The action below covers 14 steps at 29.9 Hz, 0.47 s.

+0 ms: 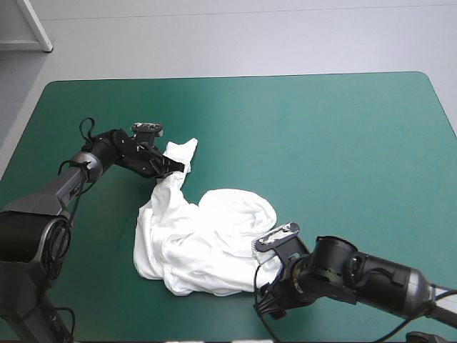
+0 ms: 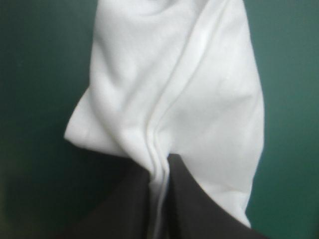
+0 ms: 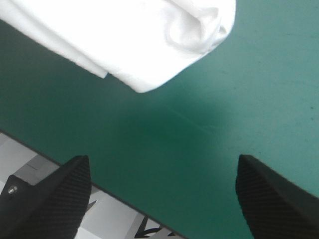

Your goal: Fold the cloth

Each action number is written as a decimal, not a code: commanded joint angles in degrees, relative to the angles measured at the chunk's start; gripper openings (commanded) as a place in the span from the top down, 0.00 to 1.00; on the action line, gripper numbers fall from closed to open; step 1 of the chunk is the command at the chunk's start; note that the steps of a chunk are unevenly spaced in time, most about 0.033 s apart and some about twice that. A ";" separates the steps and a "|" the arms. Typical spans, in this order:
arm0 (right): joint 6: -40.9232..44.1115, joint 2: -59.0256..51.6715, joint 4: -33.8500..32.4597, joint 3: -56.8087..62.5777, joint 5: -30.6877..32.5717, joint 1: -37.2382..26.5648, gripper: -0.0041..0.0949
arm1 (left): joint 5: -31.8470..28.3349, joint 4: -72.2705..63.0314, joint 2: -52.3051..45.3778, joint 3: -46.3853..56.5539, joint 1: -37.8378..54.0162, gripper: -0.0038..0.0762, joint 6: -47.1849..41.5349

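The white T-shirt [image 1: 203, 239] lies in a crumpled heap on the teal-green cover, left of the table's middle and toward the near edge. A strip of it runs back to my left gripper [image 1: 178, 168], which is shut on the T-shirt. In the left wrist view the cloth [image 2: 179, 89] fans out ahead of the pinching black fingers [image 2: 199, 209]. My right gripper [image 1: 265, 299] is open at the heap's near right corner, over the table's near edge. In the right wrist view a rounded fold of the T-shirt [image 3: 149, 40] lies ahead of the spread fingers [image 3: 55, 199], apart from them.
The table's near edge [image 3: 114, 194] runs just in front of my right gripper, with pale metal frame parts visible beyond it. Bare teal-green cover [image 1: 343, 143] stretches across the right half and the far side of the table.
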 commanded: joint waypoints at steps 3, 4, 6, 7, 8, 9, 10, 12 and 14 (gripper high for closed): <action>-0.18 5.25 -2.53 -1.20 -6.84 0.01 0.22 | 3.46 7.21 -4.69 -0.94 -0.14 0.96 -2.57; -0.18 6.56 -3.03 -1.20 -7.38 0.01 0.22 | 3.46 8.18 -5.42 -0.94 -0.14 0.96 -3.16; -0.18 8.79 -4.15 -1.20 -8.02 0.01 0.22 | 3.36 11.05 -7.68 -0.94 -0.14 0.96 -4.65; -0.18 9.95 -4.91 -1.20 -8.56 0.01 0.22 | 3.36 12.37 -8.66 -0.94 -0.14 0.96 -5.25; -0.18 11.02 -5.63 -1.20 -9.04 0.01 0.22 | 3.36 13.63 -9.95 -0.94 -0.14 0.96 -5.67; -0.18 12.05 -6.46 -1.20 -9.57 0.01 0.22 | 3.50 14.58 -11.24 -0.94 -0.14 0.96 -6.45; 0.06 12.97 -7.52 -1.20 -10.44 0.01 0.22 | 3.64 15.59 -12.50 -0.94 -0.14 0.96 -7.23; 0.66 14.59 -8.97 -1.20 -12.51 0.01 0.22 | 4.40 16.43 -14.62 -0.94 -0.14 0.96 -7.81; 0.66 16.20 -9.19 -1.20 -14.40 -0.09 0.22 | 4.83 16.43 -16.61 -0.94 -0.14 0.96 -7.81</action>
